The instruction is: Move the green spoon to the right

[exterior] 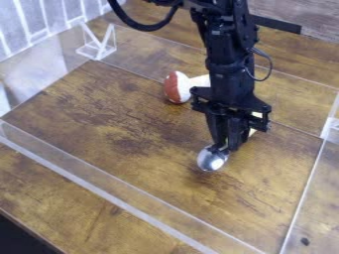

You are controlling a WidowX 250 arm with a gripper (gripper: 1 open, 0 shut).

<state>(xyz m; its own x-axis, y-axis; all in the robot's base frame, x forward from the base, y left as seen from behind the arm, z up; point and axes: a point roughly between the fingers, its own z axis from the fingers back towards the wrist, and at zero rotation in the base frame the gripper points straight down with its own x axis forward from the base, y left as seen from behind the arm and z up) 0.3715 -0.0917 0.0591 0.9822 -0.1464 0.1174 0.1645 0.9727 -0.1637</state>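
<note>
The green spoon (212, 157) shows mostly as a shiny silver bowl, round and reflective, resting on or just above the wood. Its handle runs steeply up into the hand (225, 145) and is almost wholly covered by the dark fingers, so its yellow-green colour can hardly be made out. The hand points nearly straight down with its fingers drawn together, clamped on that handle. The spoon sits toward the right side of the tabletop (106, 109), roughly midway between the far and near edges, well in from the right edge.

A clear plastic wall (79, 177) borders the brown wooden surface like a shallow tray; inside it lie the spoon and a toy mushroom (176, 86). The mushroom lies on its side behind the spoon, toward the far edge, its red-brown cap facing left; its pale stem is partly hidden behind the black arm (225, 60).

The arm is cut off by the top of the view. At the far left corner stands a small clear stand (95, 42), hard to identify.
</note>
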